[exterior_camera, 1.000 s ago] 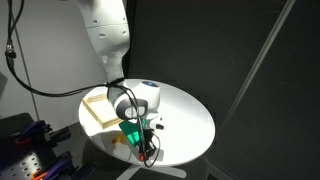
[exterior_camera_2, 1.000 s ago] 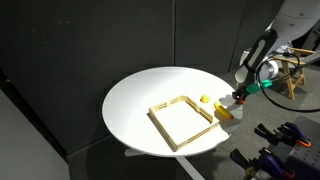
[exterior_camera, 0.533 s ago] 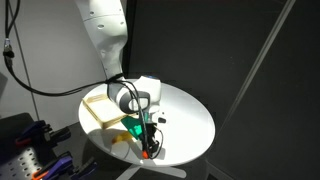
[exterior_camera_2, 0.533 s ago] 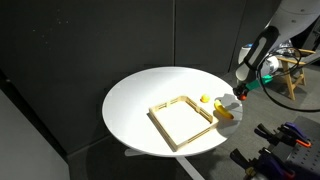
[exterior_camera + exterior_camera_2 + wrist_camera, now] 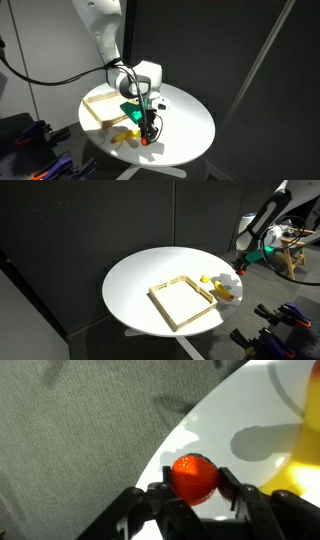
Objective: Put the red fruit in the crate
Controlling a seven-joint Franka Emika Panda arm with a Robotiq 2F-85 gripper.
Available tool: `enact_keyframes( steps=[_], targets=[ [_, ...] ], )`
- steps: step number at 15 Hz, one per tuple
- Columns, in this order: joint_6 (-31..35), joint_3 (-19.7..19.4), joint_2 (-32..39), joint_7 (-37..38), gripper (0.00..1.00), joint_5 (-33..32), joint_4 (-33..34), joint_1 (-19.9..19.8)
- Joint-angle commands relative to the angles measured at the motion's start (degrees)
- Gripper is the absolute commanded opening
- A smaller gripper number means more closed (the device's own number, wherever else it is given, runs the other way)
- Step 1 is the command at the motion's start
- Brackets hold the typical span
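Observation:
My gripper is shut on the red fruit, a small red-orange strawberry-like fruit, and holds it above the edge of the round white table. In both exterior views the gripper hangs over the table's rim, and the fruit shows as a red dot at its tips. The crate is a shallow light-wood tray lying flat on the table, empty, a short way from the gripper.
A yellow banana and a small pale yellow-green fruit lie on the table between crate and gripper. A dark wall stands behind. Clamps and gear sit off the table. Grey carpet lies below.
The gripper has risen from the table surface with the red fruit in it, lifting away from the banana.

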Motion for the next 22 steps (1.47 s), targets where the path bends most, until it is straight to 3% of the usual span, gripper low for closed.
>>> enact_keyframes(
  steps=[1, 8, 22],
  targets=[
    [-2.66, 3.44, -7.28, -1.24, 0.24, -0.6, -3.81, -2.63],
    [-3.37, 8.85, -13.63, -3.0, 0.24, 1.33, -7.77, -5.29],
    [-1.92, 13.43, -16.21, 3.26, 0.24, -0.84, -12.37, 0.49]
  ],
)
